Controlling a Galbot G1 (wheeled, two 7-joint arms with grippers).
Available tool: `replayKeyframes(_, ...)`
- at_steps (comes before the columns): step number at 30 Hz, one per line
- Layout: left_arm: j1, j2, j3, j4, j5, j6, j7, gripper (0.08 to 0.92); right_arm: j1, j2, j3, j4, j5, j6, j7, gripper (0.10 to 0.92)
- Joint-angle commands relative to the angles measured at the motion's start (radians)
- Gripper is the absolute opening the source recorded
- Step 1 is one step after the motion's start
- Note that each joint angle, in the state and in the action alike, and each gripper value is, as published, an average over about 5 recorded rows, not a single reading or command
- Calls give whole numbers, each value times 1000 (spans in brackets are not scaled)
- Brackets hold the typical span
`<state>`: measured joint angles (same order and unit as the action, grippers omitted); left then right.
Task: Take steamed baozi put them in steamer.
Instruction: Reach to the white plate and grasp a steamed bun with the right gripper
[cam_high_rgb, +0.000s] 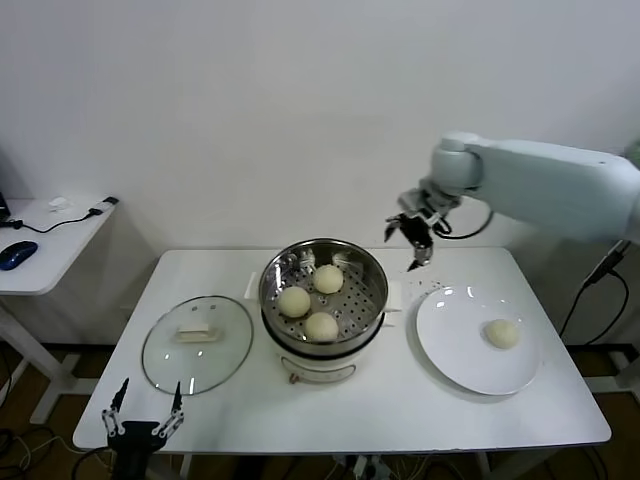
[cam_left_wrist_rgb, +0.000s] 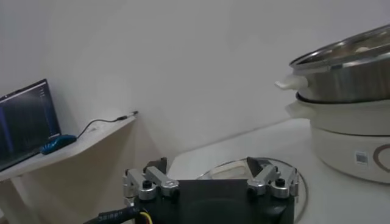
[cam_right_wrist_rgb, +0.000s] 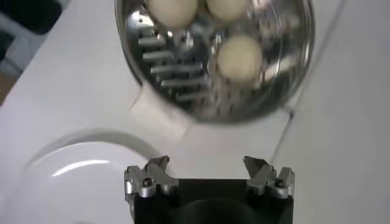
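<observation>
Even, bright overhead light, soft shadows only. Glare on my steamer (cam_high_rgb: 324, 290) rim around 11 o'clock and on the glass lid (cam_high_rgb: 197, 343). Right wrist view smeared with motion blur; left wrist view soft on the far desk (cam_left_wrist_rgb: 67, 149).

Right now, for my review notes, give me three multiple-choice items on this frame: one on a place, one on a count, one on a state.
1. Where does the glass lid lie?
A. On the steamer
B. On the table, on the robot's left of the steamer
C. On the plate

2. How many baozi sit in the steamer?
A. One
B. Three
C. Four

3. How is the right hand?
A. Open and empty
B. Shut on a baozi
C. Shut on the lid

Key: 1 B, the lid rests flat on the table beside the pot. 2 B, three baozi lie on the perforated tray; a fourth remains on the plate. 3 A, its fingers stand apart above the table with nothing between.
</observation>
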<state>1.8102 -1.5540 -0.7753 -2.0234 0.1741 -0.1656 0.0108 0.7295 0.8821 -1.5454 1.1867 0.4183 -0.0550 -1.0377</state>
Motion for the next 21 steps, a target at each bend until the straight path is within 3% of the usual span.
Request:
replayKeyframes(1,4,2,-2,-4,2,3,0,823,-286,-307,217,-65,-162,-171,-51,823)
replayKeyframes(10,10,-6,-4,-3,20,8,0,823,-558,-305,451,-190,-371,-71,-81,823)
replayKeyframes(21,12,-11,-3,2,23,19,-4,823,-691,-196,608,-351,-431,-26,-69,823)
